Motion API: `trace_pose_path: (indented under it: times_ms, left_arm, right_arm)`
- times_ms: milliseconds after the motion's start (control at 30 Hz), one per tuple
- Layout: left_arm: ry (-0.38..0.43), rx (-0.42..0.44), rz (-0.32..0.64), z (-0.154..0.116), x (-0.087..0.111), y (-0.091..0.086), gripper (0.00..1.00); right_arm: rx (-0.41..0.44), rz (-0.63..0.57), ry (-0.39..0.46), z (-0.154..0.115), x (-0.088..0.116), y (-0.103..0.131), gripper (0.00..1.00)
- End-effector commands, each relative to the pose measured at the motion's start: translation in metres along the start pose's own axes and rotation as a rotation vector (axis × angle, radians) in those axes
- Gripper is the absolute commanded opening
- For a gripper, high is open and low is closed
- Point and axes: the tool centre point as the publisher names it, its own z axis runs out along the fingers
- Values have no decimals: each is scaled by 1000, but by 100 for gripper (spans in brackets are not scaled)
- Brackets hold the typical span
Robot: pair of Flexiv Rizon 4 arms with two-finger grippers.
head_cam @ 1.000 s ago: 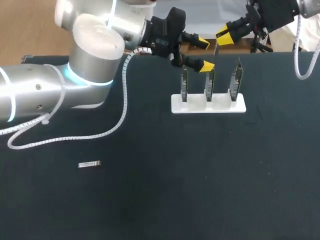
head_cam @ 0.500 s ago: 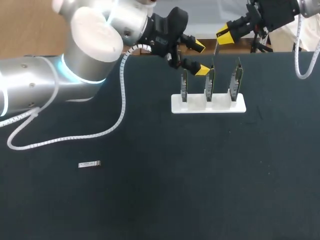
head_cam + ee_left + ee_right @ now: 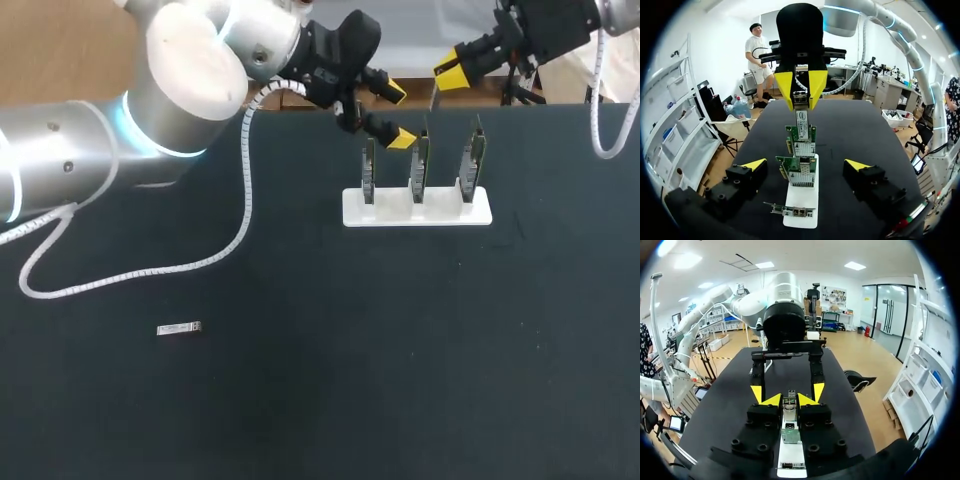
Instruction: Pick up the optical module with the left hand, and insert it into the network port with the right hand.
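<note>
Our left gripper has its two yellow fingers spread wide, and nothing is between them. It hangs over the far side of the table, at about 12 o'clock in the head view. One fingertip is just beside the top of the middle card. We cannot tell if they touch.

Our right gripper has its fingers pressed close on a second module. This one has a white label. It hangs straight down from the fingertips, long side up and down, above the middle card of the row.

Three network cards stand upright in a row on a white stand, at about 1 o'clock on the table. From the left wrist they line up one behind the other, ahead of the open fingers.

The optical module lies flat on the table at about 8 o'clock, well apart from both grippers. Its long side runs from 9 o'clock to 3 o'clock. We cannot tell which end is the front.

Our left arm comes in from 9 o'clock. Its big silver elbow sits at about 10 o'clock, and its black wrist points toward 3 o'clock. A white curly cable hangs from it onto the table. Our right arm comes in from the 1 o'clock corner.
</note>
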Motion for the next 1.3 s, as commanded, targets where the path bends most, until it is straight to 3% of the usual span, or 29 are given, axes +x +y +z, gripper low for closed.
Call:
trace_pose_path:
  times_ms: [33,767,1300]
  left_arm:
    - [15,13,-1,1,-1,1,100]
    - [50,49,-5,6,1,0,100]
    - [32,57,-4,7,1,0,100]
  right_arm:
    - [-2,0,1,0,0,-1,0]
    - [-17,0,-1,0,0,0,0]
    - [-56,-17,15,7,5,3,0]
